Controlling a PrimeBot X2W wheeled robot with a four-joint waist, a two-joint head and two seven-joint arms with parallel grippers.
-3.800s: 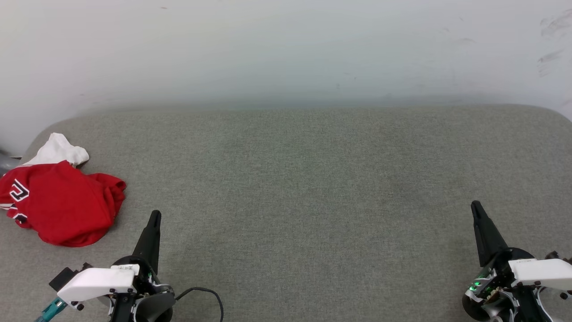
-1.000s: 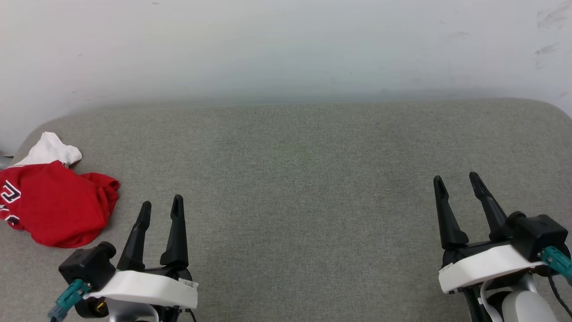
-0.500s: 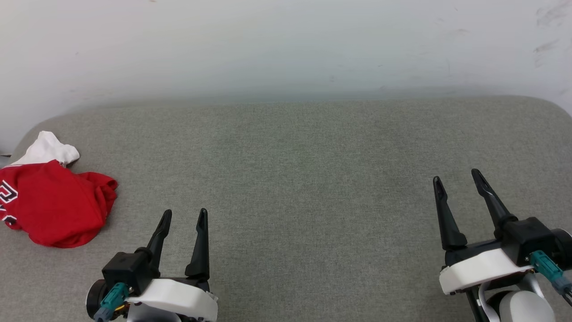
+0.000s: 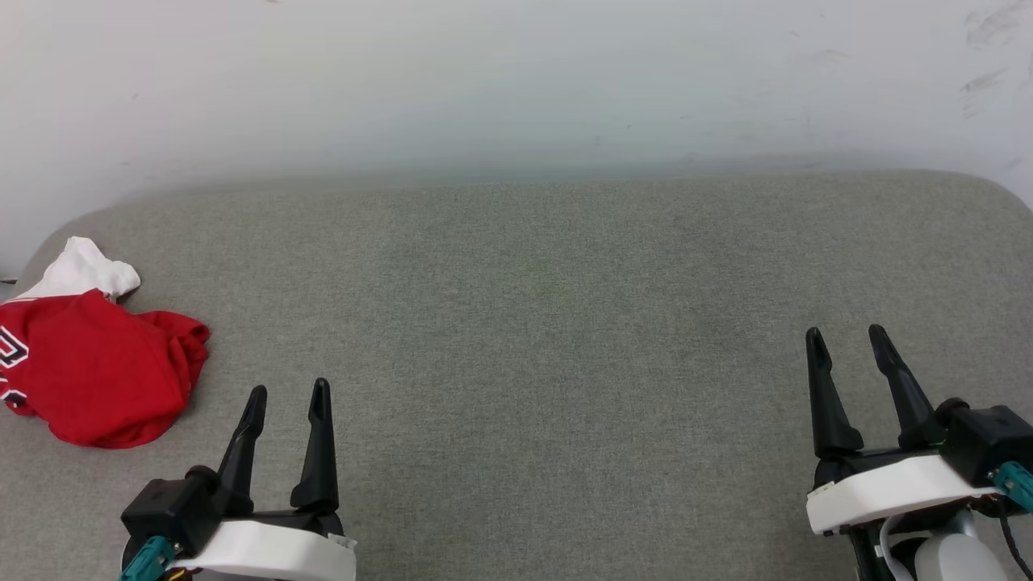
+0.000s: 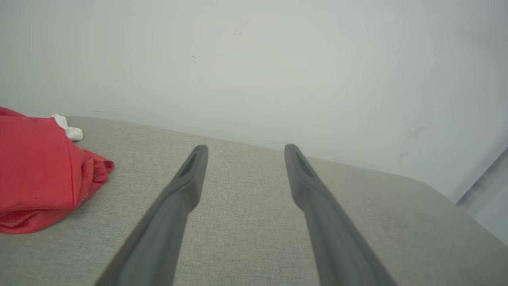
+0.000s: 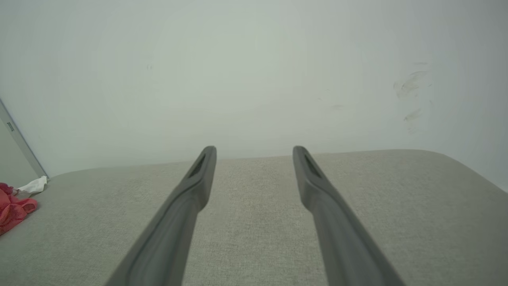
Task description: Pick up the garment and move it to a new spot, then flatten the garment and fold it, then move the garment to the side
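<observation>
The garment (image 4: 101, 367) lies crumpled in a red heap at the far left of the grey cushioned surface (image 4: 533, 323), a white sleeve poking out at its back. In the left wrist view the garment (image 5: 37, 174) sits to the left of the fingers; in the right wrist view the garment (image 6: 14, 208) shows small at the left edge. My left gripper (image 4: 289, 395) stands open and empty at the lower left, a short way right of the heap and not touching it. My right gripper (image 4: 845, 335) is open and empty at the lower right, far from the cloth.
A plain white wall (image 4: 516, 81) rises behind the grey surface, with faint scuff marks at its upper right. The surface's rounded corners show at the far left and far right.
My left gripper has shifted left and a little toward me over the last half second. My right gripper has shifted slightly to the right. The garment lies as before.
</observation>
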